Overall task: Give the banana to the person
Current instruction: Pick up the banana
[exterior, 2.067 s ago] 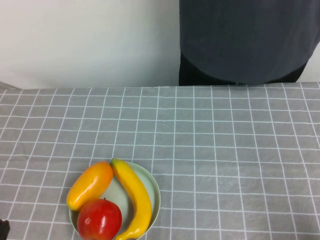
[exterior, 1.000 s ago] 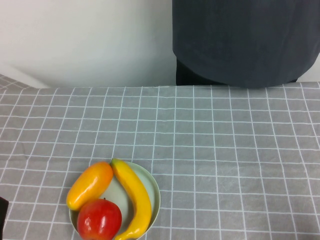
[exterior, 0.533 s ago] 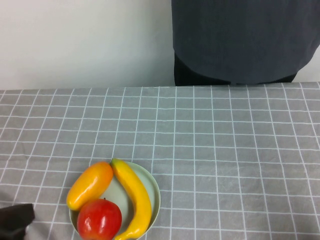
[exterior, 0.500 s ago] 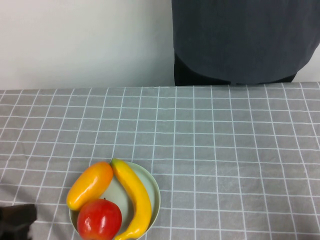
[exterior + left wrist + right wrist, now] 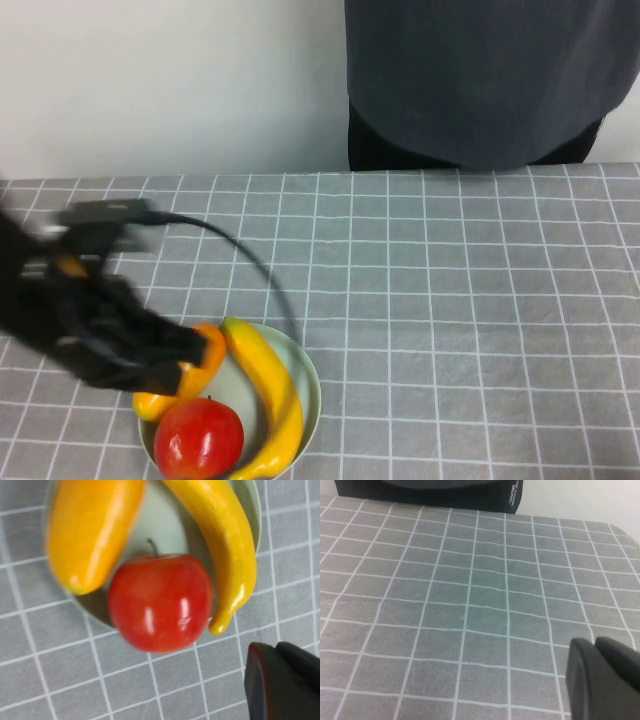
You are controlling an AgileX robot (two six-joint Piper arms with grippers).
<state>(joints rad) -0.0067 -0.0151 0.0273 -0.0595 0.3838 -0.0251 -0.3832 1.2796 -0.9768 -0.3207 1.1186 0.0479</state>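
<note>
The long, curved, glossy yellow banana (image 5: 266,392) lay untouched in the pale green round plate (image 5: 309,382) at the lower left of the high view, beside a plump orange-yellow oval fruit (image 5: 185,375) and a red apple (image 5: 199,438), so I judged the handover barely begun: grasping, lifting and passing remained. The blurred left end effector (image 5: 150,362) hung over the plate's left side, clenched. The right end effector (image 5: 605,677), likewise clenched, hovered over bare grey checked tabletop (image 5: 480,300), while the person in the dark grey-blue top (image 5: 480,75) stood at the upper right, no hand showing.
</note>
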